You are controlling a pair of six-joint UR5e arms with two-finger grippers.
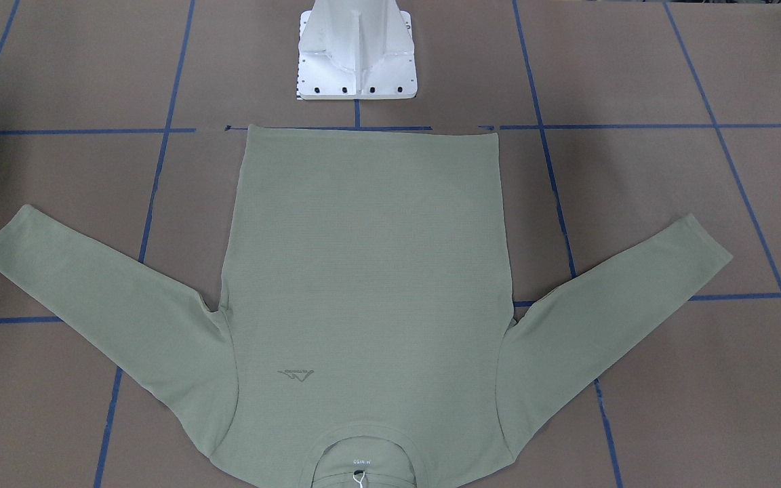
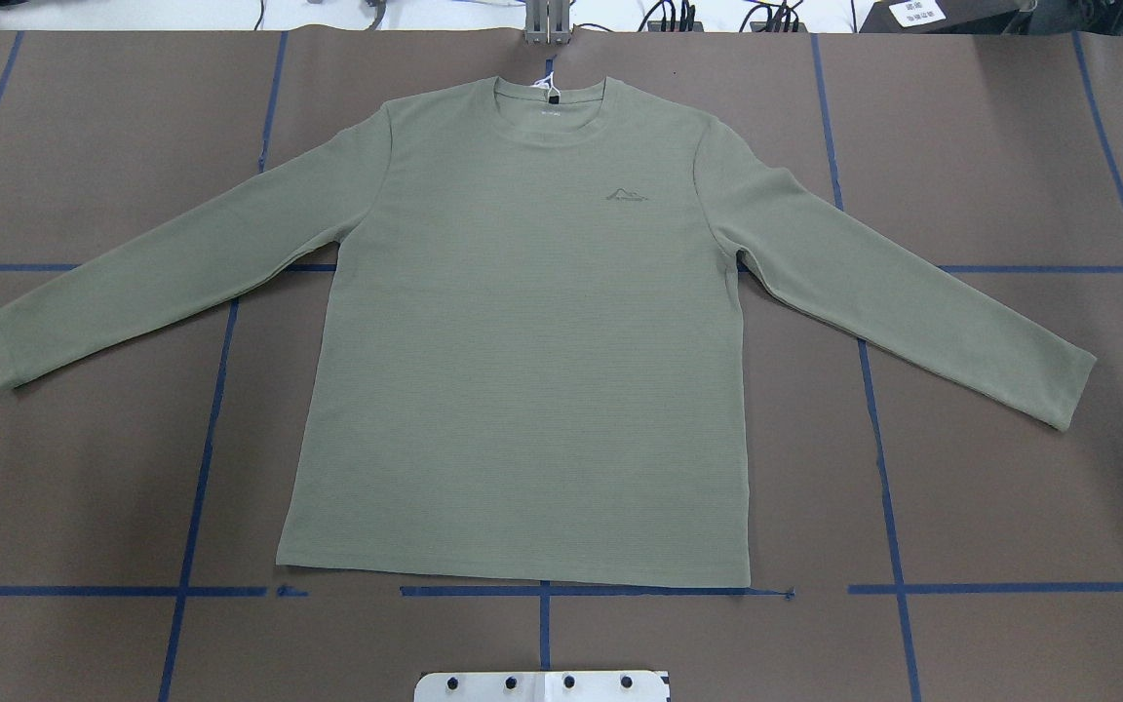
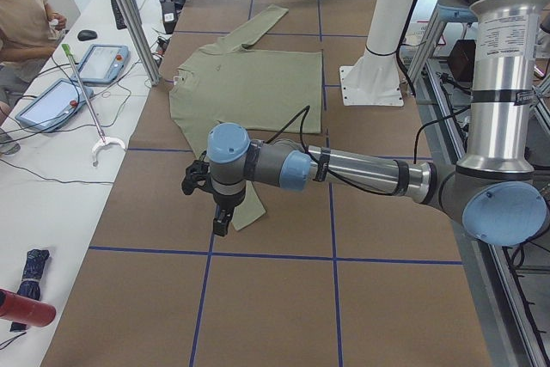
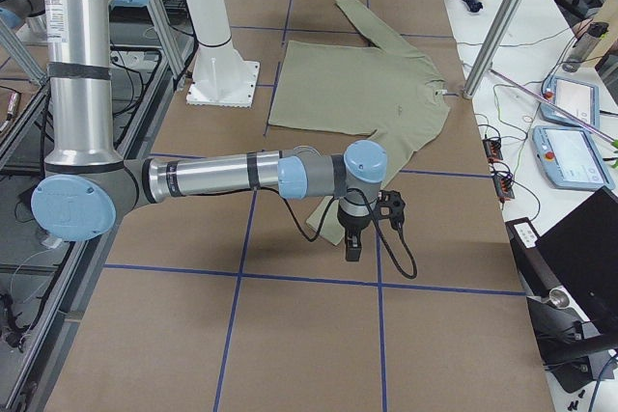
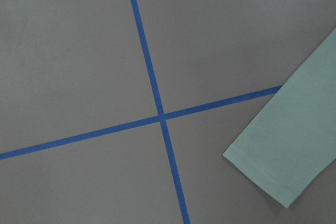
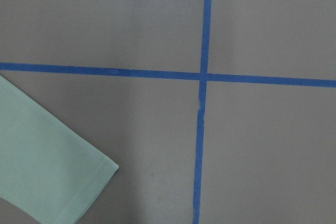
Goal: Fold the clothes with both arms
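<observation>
The pale sage-green long-sleeved shirt (image 2: 522,370) lies flat and face up on the brown table, both sleeves spread out and down, its neckline on the far side from the robot base. It also shows in the front view (image 1: 363,271). My left gripper (image 3: 221,228) hangs over the end of the near sleeve in the left side view; I cannot tell whether it is open or shut. My right gripper (image 4: 353,250) hangs over the other sleeve's end; I cannot tell its state either. The wrist views show only a sleeve cuff (image 5: 289,150) (image 6: 47,171), no fingers.
The white pedestal base (image 1: 356,61) stands just behind the shirt's hem. Blue tape lines (image 2: 201,468) grid the table. A side table with tablets (image 3: 103,62), cables and a seated person (image 3: 21,23) runs along the far edge, with metal posts (image 4: 502,21).
</observation>
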